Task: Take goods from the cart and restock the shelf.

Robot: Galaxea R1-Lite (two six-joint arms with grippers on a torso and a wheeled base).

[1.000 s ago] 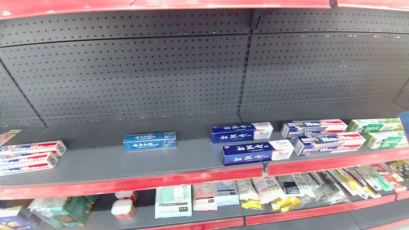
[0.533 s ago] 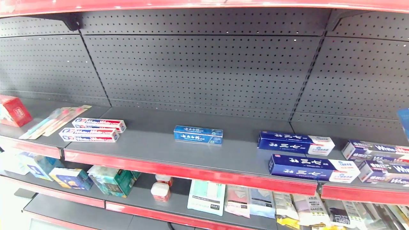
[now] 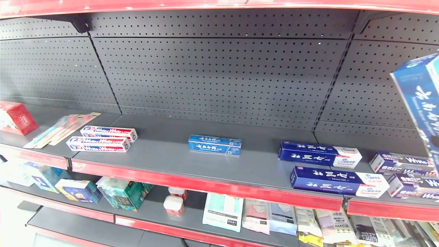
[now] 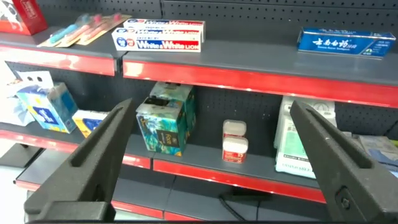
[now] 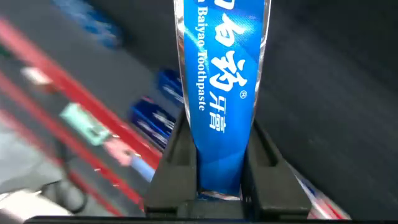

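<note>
While the right gripper (image 5: 219, 171) holds it aloft, jaws clamped on its lower end with 1 finger pressed to each side, the blue toothpaste box (image 3: 419, 99) stands nearly upright and slightly tilted at the right of the head view, well above the shelf (image 3: 164, 161) it is bound for.

The carton looks light. It is probably thin card, stiff along its length but easy to dent under a hard squeeze, and its glossy skin may slip. Gripped at 1 end, the long free end could lever against the fingers. A hold nearer the middle, across the narrow sides, would likely be steadier for laying it flat.

A matching blue box (image 3: 214, 145) lies flat at mid-shelf with bare space around it. 2 dark blue boxes (image 3: 319, 154) sit to its right and 2 white boxes (image 3: 103, 139) to its left.

The left gripper (image 4: 211, 155) hangs low before the lower shelves, its jaws wide apart and holding nothing.
</note>
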